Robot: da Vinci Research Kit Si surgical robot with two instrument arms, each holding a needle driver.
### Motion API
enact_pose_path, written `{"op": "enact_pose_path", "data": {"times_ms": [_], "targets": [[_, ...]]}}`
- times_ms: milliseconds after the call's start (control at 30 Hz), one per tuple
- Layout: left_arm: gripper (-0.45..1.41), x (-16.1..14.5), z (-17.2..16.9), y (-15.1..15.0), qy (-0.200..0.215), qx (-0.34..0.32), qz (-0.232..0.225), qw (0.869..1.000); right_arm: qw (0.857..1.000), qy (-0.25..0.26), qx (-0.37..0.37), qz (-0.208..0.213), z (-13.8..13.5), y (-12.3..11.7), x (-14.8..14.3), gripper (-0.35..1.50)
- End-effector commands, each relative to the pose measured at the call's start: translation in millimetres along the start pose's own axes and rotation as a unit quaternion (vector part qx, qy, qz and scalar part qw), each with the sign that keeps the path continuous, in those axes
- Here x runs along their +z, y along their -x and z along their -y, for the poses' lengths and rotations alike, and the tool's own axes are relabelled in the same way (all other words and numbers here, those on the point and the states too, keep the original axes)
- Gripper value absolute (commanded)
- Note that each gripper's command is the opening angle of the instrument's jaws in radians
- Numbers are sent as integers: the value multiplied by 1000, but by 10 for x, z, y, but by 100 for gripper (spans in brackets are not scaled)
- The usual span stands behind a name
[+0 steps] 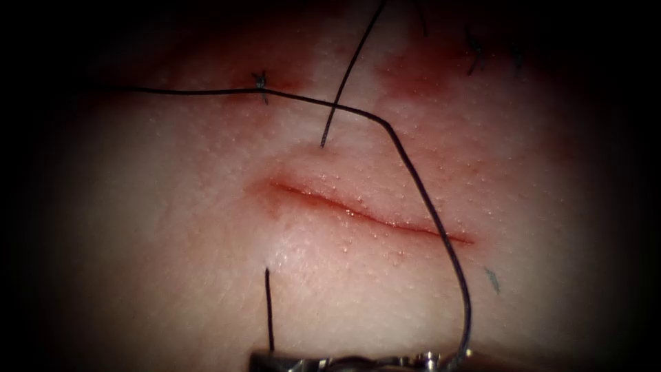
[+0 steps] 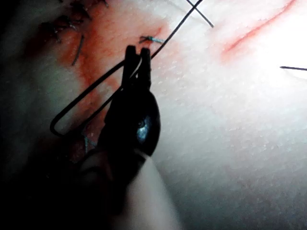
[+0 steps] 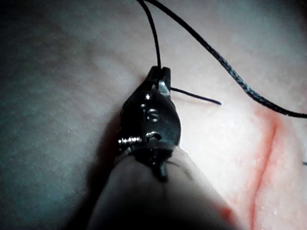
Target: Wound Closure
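The cut [image 1: 365, 213] runs slantwise across the tissue [image 1: 172, 227], red along its line. Dark thread [image 1: 344, 83] enters the tissue just above the cut's left part and comes out below it as a short strand [image 1: 268, 310]. That strand runs down to my right tool [image 1: 265, 359] at the picture's lower edge. Up close its jaws [image 3: 160, 74] are shut on thread [image 3: 153, 33], beside the cut [image 3: 266, 148]. A long strand [image 1: 427, 207] crosses the cut from the far left. My left tool [image 2: 136, 60] sits by an older knot [image 2: 151, 39], jaws together on a thread loop [image 2: 72, 110].
An earlier knot [image 1: 260, 80] sits above the cut on the left. More tied stitches [image 1: 475, 52] lie on a red-stained patch at the upper right. A small cut end of thread [image 1: 491, 278] lies below the cut's right end.
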Motion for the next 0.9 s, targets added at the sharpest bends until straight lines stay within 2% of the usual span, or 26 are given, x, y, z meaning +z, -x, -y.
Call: {"op": "enact_pose_path", "data": {"times_ms": [33, 200, 400, 500, 633, 700, 900], "targets": [[-45, -18, 16, 3, -31, 2, 5, 999, 1000, -6, 0, -3, 16, -7, 7, -35], [-45, -73, 56, -4, -100, 12, 16, 995, 1000, -12, 0, -3, 14, -7, 14, -35], [-45, -100, 77, -7, -139, 28, 15, 990, 1000, -11, 0, 3, 7, 4, 19, -35], [-45, -100, 85, -4, -154, 34, 11, 987, 1000, -12, -2, 9, 8, 8, 21, -35], [-45, -90, 105, 1, -200, 58, 27, 978, 1000, -15, -6, 12, 13, 9, 23, -35], [-45, -76, 115, 6, -245, 86, 49, 965, 1000, -16, -7, 12, 16, 7, 23, -35], [-45, -51, 129, 20, -257, 104, 62, 959, 1000, -17, -8, 11, 19, 3, 23, -35]]}}
